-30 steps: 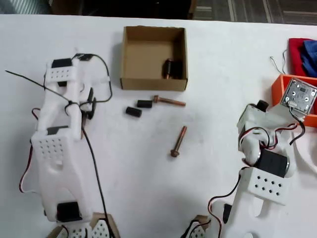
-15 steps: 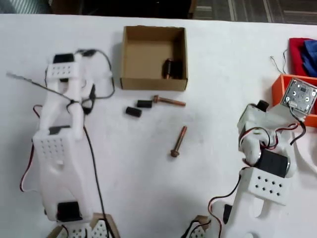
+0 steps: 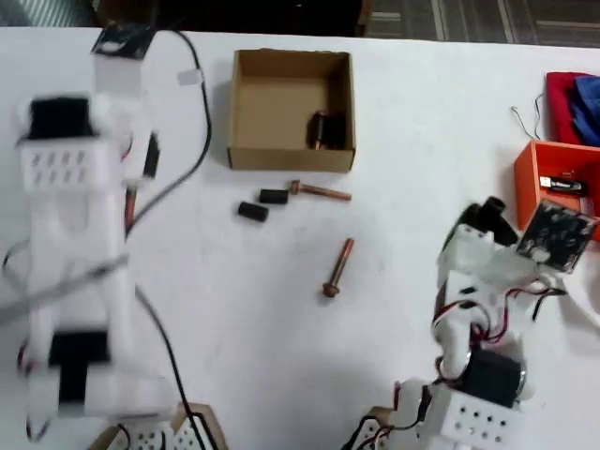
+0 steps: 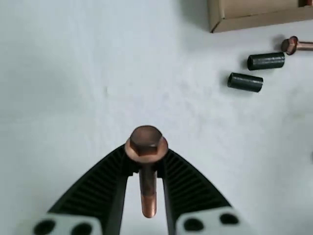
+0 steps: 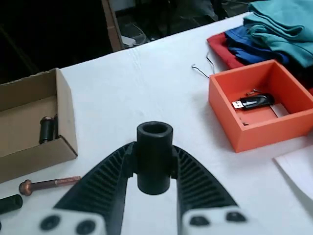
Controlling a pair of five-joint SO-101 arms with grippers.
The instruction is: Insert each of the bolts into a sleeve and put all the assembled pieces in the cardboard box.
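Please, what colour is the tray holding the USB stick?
The tray is orange, best in right wrist view.

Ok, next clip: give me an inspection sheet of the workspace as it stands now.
Surface: white table, no spills seen.
Job's things: cardboard box holds one assembled piece; two loose sleeves and two loose bolts lie in front of it.
Clutter: orange tray with a USB stick; folded cloths.
Pincers: left pincer shut on a held bolt; right pincer shut on a held sleeve.
Cables: black cable by the left arm; red and black wires on the right arm; thin wire on the table.
Surroundings: dark room beyond the table's far edge.
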